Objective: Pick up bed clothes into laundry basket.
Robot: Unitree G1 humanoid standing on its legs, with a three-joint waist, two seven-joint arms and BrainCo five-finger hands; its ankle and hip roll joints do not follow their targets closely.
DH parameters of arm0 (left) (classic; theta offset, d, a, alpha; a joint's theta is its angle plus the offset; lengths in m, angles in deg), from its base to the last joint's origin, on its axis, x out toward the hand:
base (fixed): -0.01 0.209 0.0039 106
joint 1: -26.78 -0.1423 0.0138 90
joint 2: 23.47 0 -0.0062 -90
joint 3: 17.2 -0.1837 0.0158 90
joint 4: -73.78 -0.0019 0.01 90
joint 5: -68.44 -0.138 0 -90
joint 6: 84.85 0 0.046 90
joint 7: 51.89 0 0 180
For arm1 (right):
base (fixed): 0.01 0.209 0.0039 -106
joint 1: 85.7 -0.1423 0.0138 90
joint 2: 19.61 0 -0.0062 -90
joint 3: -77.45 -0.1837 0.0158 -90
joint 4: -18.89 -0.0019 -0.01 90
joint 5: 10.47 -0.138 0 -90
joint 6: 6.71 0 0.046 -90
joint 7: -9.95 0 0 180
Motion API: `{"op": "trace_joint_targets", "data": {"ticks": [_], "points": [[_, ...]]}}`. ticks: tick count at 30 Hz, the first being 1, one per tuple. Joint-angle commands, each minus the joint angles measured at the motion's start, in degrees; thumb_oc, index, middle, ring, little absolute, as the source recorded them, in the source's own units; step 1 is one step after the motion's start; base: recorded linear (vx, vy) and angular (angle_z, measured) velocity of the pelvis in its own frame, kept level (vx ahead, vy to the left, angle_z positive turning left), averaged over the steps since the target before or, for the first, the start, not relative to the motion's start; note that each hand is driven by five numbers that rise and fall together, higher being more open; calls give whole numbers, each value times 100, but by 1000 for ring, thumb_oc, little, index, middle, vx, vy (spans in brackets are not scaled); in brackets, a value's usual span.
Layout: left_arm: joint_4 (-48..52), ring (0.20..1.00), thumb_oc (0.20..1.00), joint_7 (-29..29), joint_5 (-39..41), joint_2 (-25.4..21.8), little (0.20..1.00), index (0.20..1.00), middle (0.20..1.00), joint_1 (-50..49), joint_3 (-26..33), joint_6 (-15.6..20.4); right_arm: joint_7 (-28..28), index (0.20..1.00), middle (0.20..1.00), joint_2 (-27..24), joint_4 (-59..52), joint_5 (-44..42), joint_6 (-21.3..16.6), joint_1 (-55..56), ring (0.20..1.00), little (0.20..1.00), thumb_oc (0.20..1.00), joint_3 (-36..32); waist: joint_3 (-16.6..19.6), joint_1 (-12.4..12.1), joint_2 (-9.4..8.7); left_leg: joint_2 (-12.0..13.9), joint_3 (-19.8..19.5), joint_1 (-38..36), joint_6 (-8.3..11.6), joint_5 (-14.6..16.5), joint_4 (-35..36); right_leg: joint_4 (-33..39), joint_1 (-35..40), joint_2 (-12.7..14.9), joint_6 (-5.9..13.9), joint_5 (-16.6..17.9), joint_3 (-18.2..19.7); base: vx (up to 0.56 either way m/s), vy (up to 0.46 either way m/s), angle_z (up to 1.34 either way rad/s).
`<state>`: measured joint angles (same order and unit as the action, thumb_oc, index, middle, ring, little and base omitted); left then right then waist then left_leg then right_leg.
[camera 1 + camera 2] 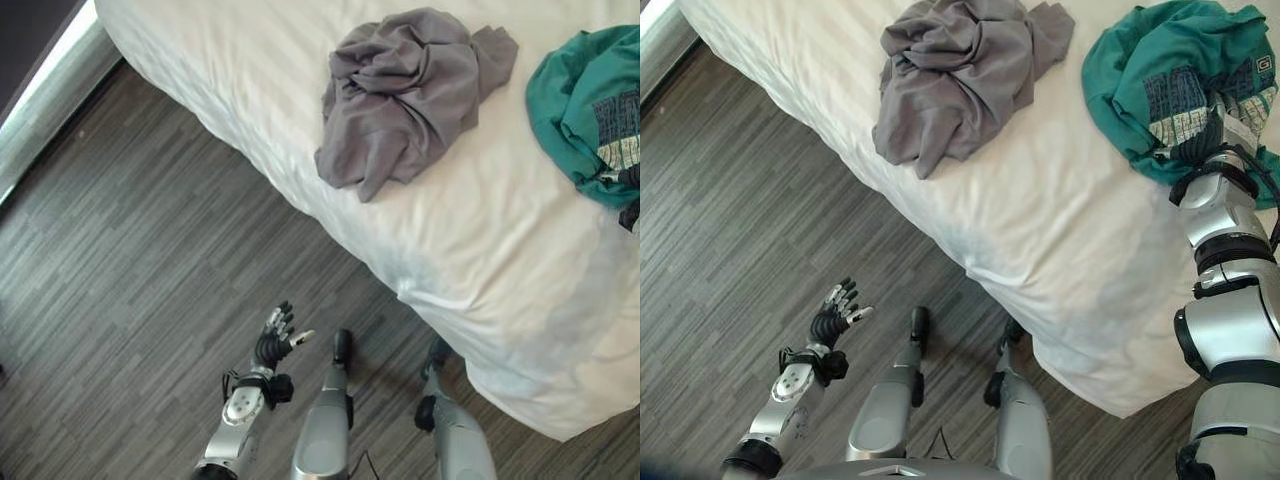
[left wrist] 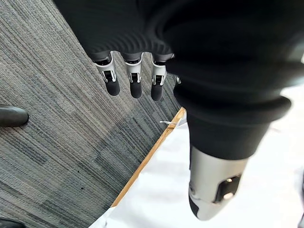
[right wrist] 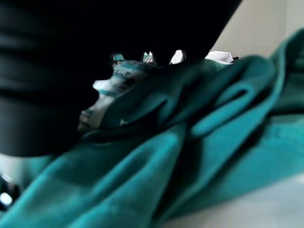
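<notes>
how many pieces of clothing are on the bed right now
2. A grey garment lies crumpled near the bed's edge, and a teal garment sits to its right, where the right robot hand is buried in it. More could lie outside the views.

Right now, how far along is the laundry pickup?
Nothing looks done: the grey garment and the teal garment both lie on the bed. The right hand is down in the teal garment, fingers hidden. The left hand hangs open over the floor. Both garments remain.
</notes>
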<state>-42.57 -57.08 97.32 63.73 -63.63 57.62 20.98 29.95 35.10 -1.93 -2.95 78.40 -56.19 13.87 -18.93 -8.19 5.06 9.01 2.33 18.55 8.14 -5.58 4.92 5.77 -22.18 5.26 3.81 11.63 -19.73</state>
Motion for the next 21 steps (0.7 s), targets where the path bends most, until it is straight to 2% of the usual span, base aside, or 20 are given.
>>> {"op": "trace_joint_targets", "data": {"ticks": [1,4,5,6,7,8,9,10,12,13,15,16,17,18,19,21], "points": [[151,1000,1000,-159,-94,-240,1000,1000,1000,193,90,331,-257,200,200,59,90,-383,-17,-16,200,200,200,346,182,-84,-187,476,552,60,674,-233,8,-77,285,216,684,-969,272,33,-11,-4],[274,1000,1000,-304,-111,-453,1000,1000,1000,210,577,379,-217,200,200,-155,-521,-549,-85,289,200,200,200,154,246,-19,-139,535,628,-307,655,-170,8,-77,599,158,632,-1104,333,46,17,-3],[279,1000,1000,-305,-112,-458,1000,1000,1000,212,575,376,-216,200,200,-158,-535,-546,-79,304,200,200,200,137,242,-22,-145,531,624,-293,650,-195,8,-77,587,161,629,-1080,332,126,50,-1],[365,1000,1000,-463,-214,-653,1000,1000,1000,303,958,407,-146,200,200,-407,-1501,-778,-214,898,200,200,200,-306,288,110,-137,534,708,-700,574,-74,8,-77,920,140,605,-1201,420,88,41,-6],[370,1000,1000,-465,-216,-668,1000,1000,1000,307,945,404,-144,200,200,-412,-1537,-771,-201,950,200,200,200,-357,279,95,-151,528,707,-697,567,-97,8,-77,918,146,603,-1178,420,163,65,2],[382,1000,1000,-600,-254,-772,1000,1000,1000,457,1196,420,-69,200,200,-585,-2283,-935,-303,1443,200,200,200,-749,292,270,-156,526,836,-953,518,-29,7,-77,1102,159,601,-1235,447,71,54,-7],[634,1000,1000,-721,-375,-934,1000,1000,1000,578,1466,405,-67,200,200,-679,-3362,-855,-360,2547,200,200,200,-1712,248,457,-222,482,939,-1119,482,83,-492,-77,1440,214,551,-1279,448,116,50,6],[745,1000,1000,-764,-449,-998,1000,1000,1000,640,1644,438,-108,200,200,-782,-3829,-885,-413,3054,200,200,200,-2169,248,583,-252,459,879,-1119,490,115,-880,-77,1591,237,513,-1321,430,79,18,5],[1004,1000,1000,-923,-703,-1090,1000,1000,1000,859,1819,480,-117,200,200,-793,-4419,-780,-458,3995,200,200,200,-3032,259,694,-412,345,626,-1052,496,204,-1403,-77,1837,279,474,-1323,468,66,-19,27],[1139,1000,1000,-1057,-966,-1282,1000,1000,1000,1070,1829,482,-79,200,200,-847,-4333,-689,-472,4358,200,200,200,-3405,297,735,-539,262,536,-1002,440,282,-1504,-77,1890,323,476,-1276,485,84,-9,15],[1345,1000,1000,-1265,-1451,-1455,1000,1000,1000,1159,1937,439,-30,200,200,-854,-4076,-667,-498,4878,200,200,200,-3873,464,846,-666,311,589,-1070,365,515,-1227,-77,1973,379,568,-1279,528,146,94,-21],[1450,1000,1000,-1418,-1751,-1525,1000,1000,1000,1118,1981,377,-36,200,200,-804,-4014,-699,-497,5237,200,200,200,-4186,624,864,-684,319,549,-1212,325,436,-876,-77,1959,389,639,-1218,603,122,136,-41],[1453,1000,1000,-1420,-1753,-1525,1000,1000,1000,1122,1970,375,-38,200,200,-801,-4023,-699,-495,5261,200,200,200,-4207,630,851,-688,315,555,-1215,323,423,-860,-77,1951,392,639,-1215,608,305,204,-45],[1428,1000,1000,-1648,-2241,-1651,1000,1000,1000,1161,1958,257,29,200,200,-756,-3981,-708,-512,5476,200,200,200,-4455,872,849,-667,271,120,-1426,309,343,-101,-77,2065,304,713,-1278,852,292,180,-74],[1357,1000,1000,-1773,-2498,-1705,1000,1000,1000,1219,1893,202,72,200,200,-773,-4012,-758,-544,5626,200,200,200,-4682,947,860,-669,244,-57,-1379,335,284,8,-77,2120,281,722,-1276,985,330,218,-90],[1067,1000,1000,-1801,-2789,-1797,1000,1000,1000,1436,1770,-32,118,200,200,-696,-3850,-789,-517,5833,200,200,200,-4892,1139,1103,-591,285,76,-1483,322,406,8,-77,2193,253,751,-1307,1080,161,145,-88]]}}
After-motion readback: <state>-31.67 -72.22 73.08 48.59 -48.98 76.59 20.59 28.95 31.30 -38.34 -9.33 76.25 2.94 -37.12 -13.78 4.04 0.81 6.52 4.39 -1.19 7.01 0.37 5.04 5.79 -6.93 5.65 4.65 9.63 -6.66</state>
